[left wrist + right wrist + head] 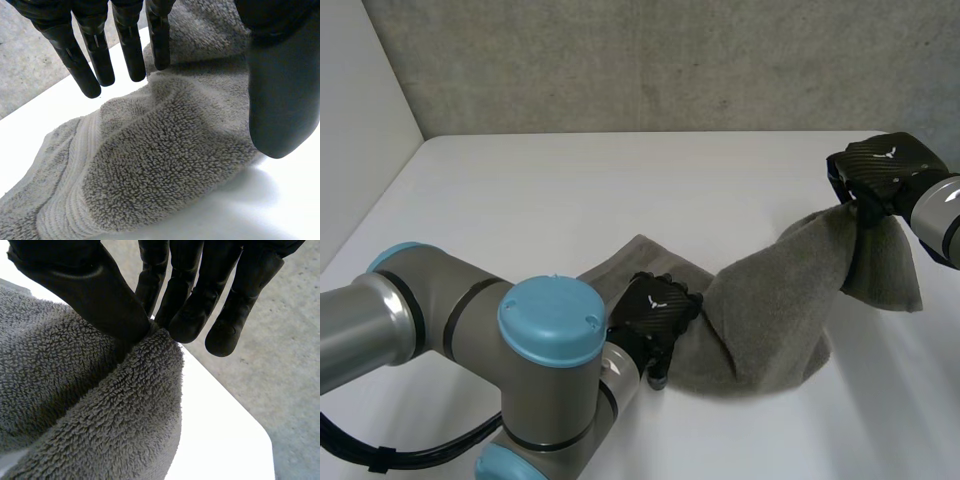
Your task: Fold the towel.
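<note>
A grey terry towel (760,310) lies bunched on the white table (570,210) and rises toward the right. My right hand (882,175) holds one end of it up in the air, thumb and fingers (185,315) pinching the towel (100,405) at a folded edge; a flap hangs down past the hand. My left hand (655,312) rests on the towel's low left part near the table's front. Its fingers (100,55) and thumb (282,90) are straight and spread over the towel (165,155), not curled round it.
A grey concrete wall (670,60) stands behind the table. A white wall (360,130) stands along the left. My left arm (470,350) fills the front left. The table's far right corner (260,440) lies under my right hand.
</note>
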Motion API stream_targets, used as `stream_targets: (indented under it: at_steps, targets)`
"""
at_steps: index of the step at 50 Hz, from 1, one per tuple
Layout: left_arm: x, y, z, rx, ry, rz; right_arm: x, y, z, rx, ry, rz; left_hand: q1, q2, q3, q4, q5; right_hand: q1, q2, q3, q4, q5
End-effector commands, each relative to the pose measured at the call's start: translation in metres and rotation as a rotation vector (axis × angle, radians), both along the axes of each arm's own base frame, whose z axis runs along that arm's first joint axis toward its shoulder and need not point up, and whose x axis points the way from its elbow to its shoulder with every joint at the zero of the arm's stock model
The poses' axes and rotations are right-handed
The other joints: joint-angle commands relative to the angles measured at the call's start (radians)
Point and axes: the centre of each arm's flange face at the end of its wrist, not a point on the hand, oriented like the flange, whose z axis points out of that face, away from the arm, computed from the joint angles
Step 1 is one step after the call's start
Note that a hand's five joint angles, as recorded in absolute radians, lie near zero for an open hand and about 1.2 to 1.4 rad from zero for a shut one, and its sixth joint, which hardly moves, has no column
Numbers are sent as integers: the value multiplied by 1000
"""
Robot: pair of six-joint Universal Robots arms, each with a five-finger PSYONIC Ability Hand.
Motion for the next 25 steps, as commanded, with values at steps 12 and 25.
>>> stream_targets:
  at_steps: [12,25]
  targets:
    - [-18,-9,-15,-21,11,-11,-7,13,74,-216,-72,-65,-70,-63,-52,-77,-216,61,74,41,44,51]
    - [-29,-22,-10,-76,75,7,-11,39,115,-338,-119,-71,-55,-49,-38,-63,-201,61,74,41,44,51]
